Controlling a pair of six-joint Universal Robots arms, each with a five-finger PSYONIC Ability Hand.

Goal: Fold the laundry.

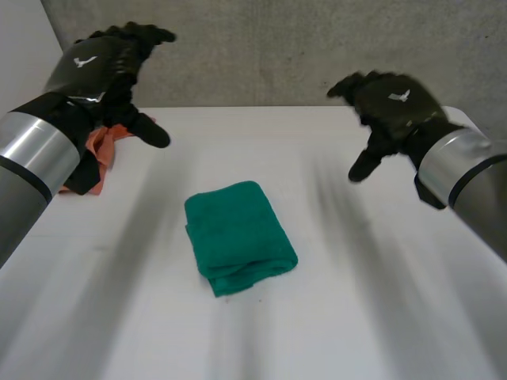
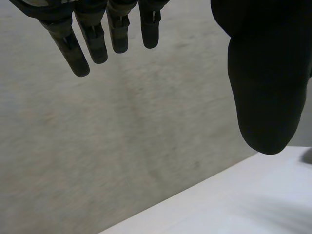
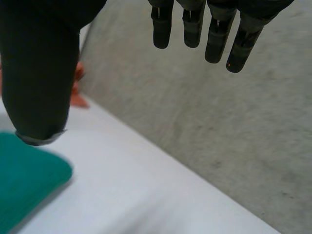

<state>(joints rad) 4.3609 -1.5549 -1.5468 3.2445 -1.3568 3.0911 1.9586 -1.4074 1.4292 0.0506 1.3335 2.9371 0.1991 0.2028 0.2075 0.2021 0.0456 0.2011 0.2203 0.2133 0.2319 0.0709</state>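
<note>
A green cloth (image 1: 238, 236) lies folded into a thick rectangle in the middle of the white table (image 1: 356, 317). My left hand (image 1: 107, 67) hovers high over the table's far left, fingers straight and spread, holding nothing. My right hand (image 1: 388, 107) is raised over the far right, also open and empty. In the left wrist view the fingers (image 2: 92, 39) and thumb (image 2: 265, 83) hang apart above the table's far edge. In the right wrist view the fingers (image 3: 209, 29) and thumb (image 3: 39, 78) stand apart, with a corner of the green cloth (image 3: 24, 185) below the thumb.
An orange cloth (image 1: 103, 146) lies bunched at the far left of the table, partly behind my left arm; it also peeks past the thumb as orange cloth (image 3: 78, 92) in the right wrist view. A grey wall (image 1: 277, 47) rises behind the table's far edge.
</note>
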